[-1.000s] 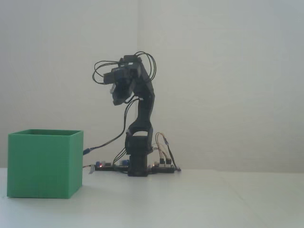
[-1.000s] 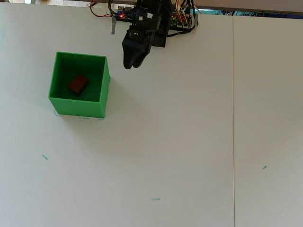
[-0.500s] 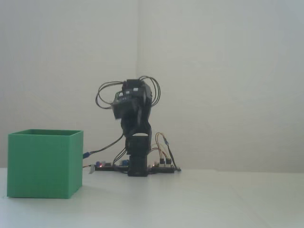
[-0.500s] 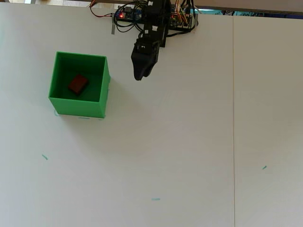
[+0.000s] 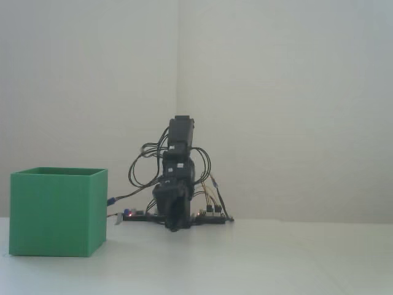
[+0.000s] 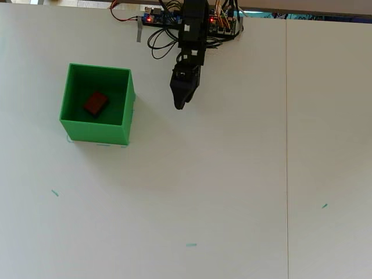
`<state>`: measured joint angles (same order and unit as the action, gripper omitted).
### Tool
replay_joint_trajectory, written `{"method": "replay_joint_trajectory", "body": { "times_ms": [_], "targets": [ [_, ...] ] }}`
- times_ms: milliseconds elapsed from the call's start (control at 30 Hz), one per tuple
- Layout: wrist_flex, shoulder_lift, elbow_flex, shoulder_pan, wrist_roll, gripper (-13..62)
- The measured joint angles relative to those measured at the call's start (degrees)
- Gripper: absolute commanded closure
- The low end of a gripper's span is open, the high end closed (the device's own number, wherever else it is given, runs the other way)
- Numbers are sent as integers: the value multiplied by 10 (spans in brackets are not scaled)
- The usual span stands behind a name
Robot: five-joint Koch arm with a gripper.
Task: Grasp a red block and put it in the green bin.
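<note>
The red block [image 6: 95, 103] lies on the floor of the green bin [image 6: 125, 110], a little toward the bin's left wall in the overhead view and turned at a slant to the walls. In the fixed view the bin [image 5: 58, 212] stands upright near the left edge of the white table [image 5: 258, 264], and its wall hides the block.

The bin sits in the far left part of the table [image 6: 232, 174] as the overhead view shows it, nearer the far edge than the near one. The arm's base and its circuit boards [image 6: 160, 18] stand at the far edge, with loops of black cable beside them.

The arm is folded low over its base. The gripper [image 6: 179, 104] points down toward the table top, to the right of the bin and well apart from it. It holds nothing. In the overhead view its tip narrows to a single dark point, and in the fixed view the gripper [image 5: 174, 226] is a dark mass in front of the base, so whether the jaws are spread or pressed together cannot be told.

A few small green marks [image 6: 190, 244] dot the near half of the table.
</note>
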<state>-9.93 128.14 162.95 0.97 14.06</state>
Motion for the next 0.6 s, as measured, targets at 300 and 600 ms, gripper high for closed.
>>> {"method": "replay_joint_trajectory", "body": {
  "times_ms": [300, 600],
  "targets": [
    [133, 0, 105, 29, -4, 142],
    [160, 0, 134, 47, -4, 137]
  ]
}}
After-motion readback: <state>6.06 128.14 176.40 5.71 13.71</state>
